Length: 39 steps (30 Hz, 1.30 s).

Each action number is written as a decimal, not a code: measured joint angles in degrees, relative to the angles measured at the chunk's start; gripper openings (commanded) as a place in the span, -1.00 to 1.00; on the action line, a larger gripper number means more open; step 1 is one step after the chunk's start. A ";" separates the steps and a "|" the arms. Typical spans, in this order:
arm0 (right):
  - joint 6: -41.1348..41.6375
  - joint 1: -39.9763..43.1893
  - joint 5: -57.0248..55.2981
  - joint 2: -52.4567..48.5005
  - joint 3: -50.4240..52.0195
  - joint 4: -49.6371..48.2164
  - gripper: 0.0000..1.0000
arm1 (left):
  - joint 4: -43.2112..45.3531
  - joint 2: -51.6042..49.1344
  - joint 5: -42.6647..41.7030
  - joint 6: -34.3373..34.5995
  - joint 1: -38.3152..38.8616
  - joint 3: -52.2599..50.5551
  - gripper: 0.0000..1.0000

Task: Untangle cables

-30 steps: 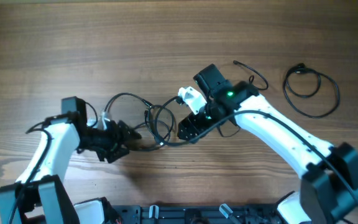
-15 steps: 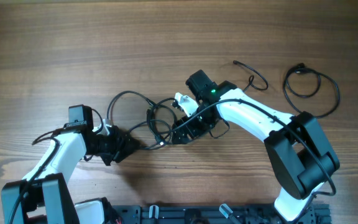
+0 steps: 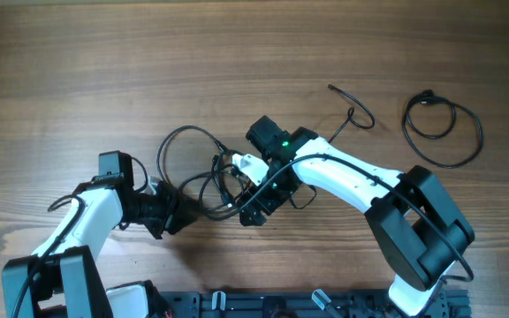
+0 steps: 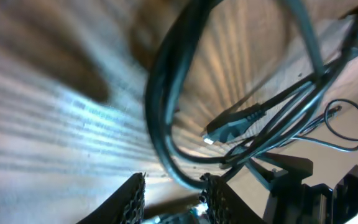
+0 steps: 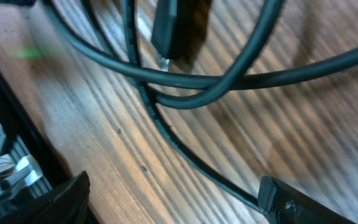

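Note:
A tangle of thin black cables (image 3: 222, 172) lies mid-table between my two grippers, with loops reaching left and a strand trailing to the upper right (image 3: 353, 112). My left gripper (image 3: 173, 214) is at the tangle's left end. In the left wrist view its jaws (image 4: 176, 198) are apart, with a cable bundle (image 4: 166, 112) brushing the right finger and a plug (image 4: 229, 127) just beyond. My right gripper (image 3: 253, 210) is low over the tangle's lower middle. In the right wrist view its jaws (image 5: 179, 199) are wide open over crossing cables (image 5: 185, 81), one strand running toward the right finger.
A separate black cable loop (image 3: 481, 132) lies apart at the right of the wooden table (image 3: 104, 62). The arm bases and a black rail (image 3: 263, 305) run along the front edge.
My right arm has swung left and down onto the tangle. The tangle has bunched toward the left gripper, and the trailing strand at upper right has shifted slightly left.

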<state>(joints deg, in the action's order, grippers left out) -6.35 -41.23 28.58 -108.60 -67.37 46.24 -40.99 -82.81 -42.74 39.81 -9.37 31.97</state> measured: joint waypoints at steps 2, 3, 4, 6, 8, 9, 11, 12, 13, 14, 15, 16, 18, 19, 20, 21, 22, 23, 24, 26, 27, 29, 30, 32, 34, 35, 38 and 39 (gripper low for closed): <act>-0.02 0.02 -2.29 0.00 0.00 -0.04 0.79 | -0.17 0.00 -0.31 2.54 0.00 0.00 -0.24; -0.02 0.00 -3.50 0.00 0.02 -0.31 0.79 | -0.22 0.00 -0.46 3.54 0.00 0.00 -0.24; -0.26 0.00 -4.94 0.00 0.04 -1.07 0.78 | -0.17 0.00 -0.48 4.55 0.00 0.00 -0.25; -1.36 0.02 -6.03 0.00 0.04 -1.68 0.76 | 0.61 0.00 -0.48 5.60 0.00 0.00 -0.26; -3.43 0.02 -7.02 0.00 0.04 -1.90 0.72 | 1.62 0.00 -0.48 6.25 0.00 -0.04 -0.30; -4.42 0.02 -7.21 0.00 0.04 -2.01 0.68 | 1.81 0.00 -0.48 6.45 0.00 -0.04 -0.35; -5.60 0.02 -7.30 0.00 0.04 -2.10 0.65 | 2.49 0.00 -0.48 6.78 0.00 -0.04 -0.38; -6.08 0.02 -7.45 0.00 0.04 -2.19 0.66 | 3.02 0.00 -0.48 6.88 0.00 -0.04 -0.39; -6.49 0.00 -7.48 0.00 0.04 -2.23 0.66 | 3.28 0.00 -0.48 6.91 0.00 -0.04 -0.40; -6.84 0.00 -7.48 0.00 0.04 -2.43 0.65 | 3.56 0.00 -0.48 6.99 0.00 -0.04 -0.41; -7.04 -0.22 -7.58 0.00 0.04 -2.73 0.64 | 3.74 0.00 -0.48 7.04 0.00 -0.04 -0.45; -7.06 -0.61 -7.69 0.00 0.04 -2.84 0.64 | 3.78 0.00 -0.48 7.04 0.00 -0.04 -0.47; -7.30 -2.05 -8.04 0.00 0.04 -2.93 0.64 | 3.54 0.00 -0.48 7.08 0.13 -0.07 -0.46; -7.30 -2.93 -8.68 0.00 0.04 -3.02 0.60 | 3.26 0.00 -0.46 7.30 0.39 -0.09 -0.46; -7.45 -3.85 -9.35 0.00 0.04 -3.02 0.59 | 2.67 0.00 -0.46 7.54 1.14 -0.09 -0.43; -7.48 -4.55 -9.77 0.00 0.04 -3.02 0.57 | 2.64 0.00 -0.46 7.76 1.90 -0.11 -0.43; -7.50 -4.90 -10.08 0.00 0.04 -3.02 0.51 | 2.89 0.00 -0.50 8.35 3.02 -0.11 -0.43; -7.48 -5.01 -10.47 0.00 0.04 -3.04 0.42 | 3.56 0.00 -0.39 9.05 3.93 -0.13 -0.42; -7.69 -5.01 -10.91 0.00 0.04 -3.21 0.33 | 4.22 0.00 -0.15 9.90 4.83 -0.13 -0.42; -7.98 -4.98 -11.32 0.00 0.04 -3.52 0.19 | 4.72 0.00 1.25 11.78 6.23 -0.13 -0.42; -7.98 -4.98 -11.47 0.00 0.04 -3.52 0.19 | 4.90 0.00 2.01 12.46 6.49 -0.13 -0.42; -8.13 -4.98 -11.78 0.00 0.15 -3.89 0.19 | 5.70 0.00 2.86 13.29 6.64 -0.13 -0.42; -8.11 -4.98 -11.91 0.00 0.33 -4.44 0.19 | 6.16 0.00 3.21 13.55 6.64 -0.15 -0.42; -8.13 -4.98 -12.17 0.00 1.07 -5.27 0.19 | 6.78 0.00 3.67 13.79 6.64 -0.15 -0.42; -8.13 -4.98 -12.22 0.00 1.64 -5.42 -0.08 | 6.88 0.00 3.91 14.12 6.64 -0.15 -0.42; -8.13 -4.98 -12.33 -0.02 1.75 -5.46 -0.43 | 6.97 0.00 3.91 14.14 6.64 -0.15 -0.43; -8.33 -4.98 -13.05 -0.02 1.79 -6.25 -0.91 | 6.99 0.00 3.91 14.14 6.64 -0.15 -0.43; -8.48 -4.98 -13.42 -0.02 1.79 -6.49 -0.91 | 7.02 0.00 3.91 14.14 6.64 -0.15 -0.44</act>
<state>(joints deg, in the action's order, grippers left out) -14.83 -46.22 15.16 -108.62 -65.58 39.75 -33.98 -82.81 -38.83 53.95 -2.72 31.81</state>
